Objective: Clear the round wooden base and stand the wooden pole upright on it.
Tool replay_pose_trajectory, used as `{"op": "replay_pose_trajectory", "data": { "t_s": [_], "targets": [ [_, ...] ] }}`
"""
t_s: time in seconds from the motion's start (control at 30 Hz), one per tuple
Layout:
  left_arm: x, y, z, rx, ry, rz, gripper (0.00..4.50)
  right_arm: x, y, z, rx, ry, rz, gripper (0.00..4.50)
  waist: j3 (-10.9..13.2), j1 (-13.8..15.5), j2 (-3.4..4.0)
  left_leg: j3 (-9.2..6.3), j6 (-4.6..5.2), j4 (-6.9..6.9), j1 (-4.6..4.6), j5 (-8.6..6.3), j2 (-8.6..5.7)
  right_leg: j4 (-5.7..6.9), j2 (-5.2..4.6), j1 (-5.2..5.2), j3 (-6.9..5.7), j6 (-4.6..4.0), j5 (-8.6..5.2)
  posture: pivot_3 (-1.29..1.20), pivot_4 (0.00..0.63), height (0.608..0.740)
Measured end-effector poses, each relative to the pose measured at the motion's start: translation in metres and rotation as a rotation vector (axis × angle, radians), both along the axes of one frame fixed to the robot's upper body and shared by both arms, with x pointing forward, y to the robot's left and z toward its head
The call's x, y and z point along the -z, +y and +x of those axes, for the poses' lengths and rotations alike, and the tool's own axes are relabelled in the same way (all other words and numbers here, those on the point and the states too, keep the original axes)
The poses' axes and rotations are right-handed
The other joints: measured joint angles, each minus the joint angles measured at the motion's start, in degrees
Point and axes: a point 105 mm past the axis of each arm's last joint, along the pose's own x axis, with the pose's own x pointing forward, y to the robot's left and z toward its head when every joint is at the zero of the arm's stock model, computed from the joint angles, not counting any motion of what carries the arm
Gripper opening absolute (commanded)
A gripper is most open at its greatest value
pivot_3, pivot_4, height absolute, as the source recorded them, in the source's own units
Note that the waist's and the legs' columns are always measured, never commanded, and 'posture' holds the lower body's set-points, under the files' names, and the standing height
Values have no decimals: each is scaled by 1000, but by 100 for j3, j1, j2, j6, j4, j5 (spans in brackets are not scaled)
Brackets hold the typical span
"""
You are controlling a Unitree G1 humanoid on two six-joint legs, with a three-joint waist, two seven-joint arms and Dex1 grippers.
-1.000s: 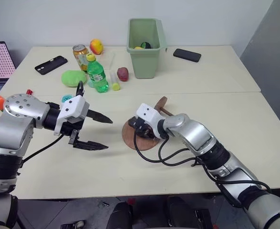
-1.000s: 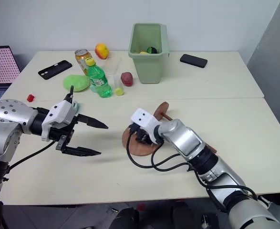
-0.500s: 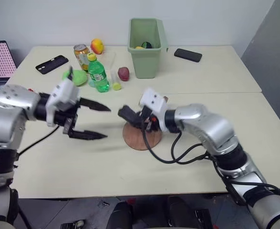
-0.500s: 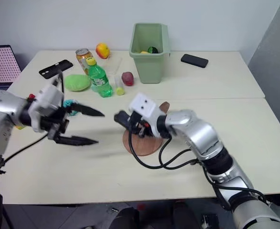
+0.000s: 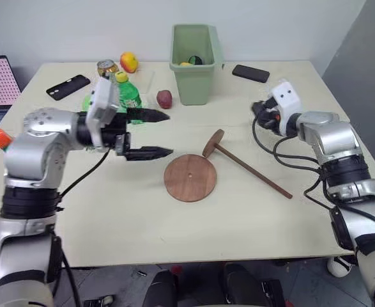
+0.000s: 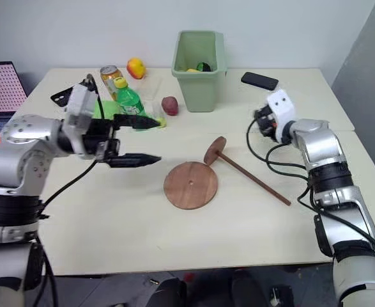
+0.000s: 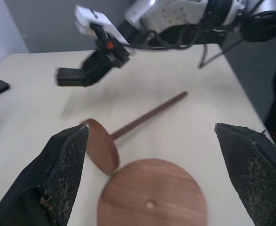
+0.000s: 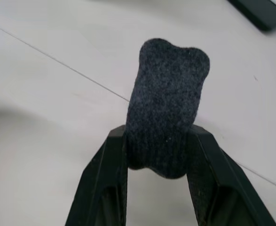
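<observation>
Two grippers hung over the table (image 5: pixel 110 211). Left gripper (image 5: pixel 163 134) stood wide open, apart from the round wooden base (image 5: pixel 190 177) lying bare. Right gripper (image 8: pixel 168 155), off to the right, pinched a dark felt block (image 8: pixel 168 117). Beside the base lay the wooden pole (image 5: pixel 248 169), flat.

Two phones (image 5: pixel 68 86), one bin (image 5: pixel 195 62), one bottle (image 5: pixel 128 94).
</observation>
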Motion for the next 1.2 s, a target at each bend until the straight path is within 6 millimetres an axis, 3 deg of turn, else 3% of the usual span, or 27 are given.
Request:
{"op": "replay_pose_trajectory", "data": {
  "t_s": [0.03, 0.17, 0.37, 0.47, 0.53, 0.63, 0.7, 0.77, 0.87, 0.97, 1.07, 1.2],
  "targets": [
    [0, 0, 1, -9, -2, -2, 4500, 4, -8, 3, 31, 11, -16, 1333, 0, -26, 0, 1, -1, -1, 0, 0, 0, -1, 0, 0, 0, 0, 0, 0, 150, 740],
    [0, 0, 1, -12, -6, -2, 4500, 19, -25, 9, 102, 49, -34, 2468, 0, -139, 0, 2, -1, -2, 1, 0, 3, -1, 1, 0, 1, 0, 0, 0, 150, 740],
    [8, 2, -2, 3, 17, 12, 4500, 31, -24, 9, 110, 102, 36, 3834, 0, -228, 0, 1, -2, 0, 1, 1, 2, 1, 1, 2, 1, 0, 0, 0, 150, 740],
    [10, 5, -4, 4, 15, 41, 4500, 22, -28, 10, 114, 83, 48, 4474, 0, -222, 1, 0, -2, 0, 1, 1, 1, 1, 0, 2, 1, 0, 0, 0, 150, 740],
    [14, 7, -4, 1, 12, 74, 4500, 10, -38, 9, 122, 52, 34, 4474, 1, -206, 1, -1, -3, 0, 0, 1, -1, -1, -1, 3, 0, 0, 0, 0, 150, 740],
    [18, 12, -5, 7, 0, 144, 4500, -30, -42, 2, 29, -37, 7, 4474, 5, -195, 9, 0, -2, 0, -2, 1, -1, -2, -2, 2, 1, 0, 0, 0, 150, 740],
    [20, 18, -6, 13, 1, 184, 4500, -55, -31, -19, -118, -72, -9, 4474, 5, -173, 9, -10, -2, -1, -3, 1, 5, -5, 1, 4, -10, 1, 0, 0, 150, 740],
    [22, 24, -7, 14, 4, 215, 4500, -58, -12, -41, -250, -49, -9, 4474, 4, -164, 10, -14, -1, -2, -1, 1, 8, -4, 3, 6, -13, 1, 0, 0, 150, 740],
    [26, 26, -10, 35, -1, 253, 4500, -32, 21, -72, -420, 78, -3, 4474, 4, -160, 10, -9, 2, 1, -1, -1, 2, 1, 1, 6, -4, 1, 0, 0, 150, 740],
    [36, 28, -13, 50, 33, 283, 4500, 10, 59, -102, -571, 261, -16, 4474, 4, -132, 10, -12, 13, 8, 0, -7, 1, 4, 1, 10, -5, 1, 0, 0, 150, 740],
    [37, 28, -13, 59, 32, 298, 4500, 31, 73, -108, -573, 353, -43, 4474, 4, -79, 10, -12, 13, 10, 0, -7, -2, 3, -1, 9, -4, 1, 0, 0, 150, 740],
    [40, 29, -14, 65, 32, 322, 4500, 30, 89, -97, -531, 360, -105, 4300, 4, -68, 10, -15, 2, 8, 0, -1, 0, 1, 0, 7, -9, 1, 0, 0, 150, 740]
  ]
}}
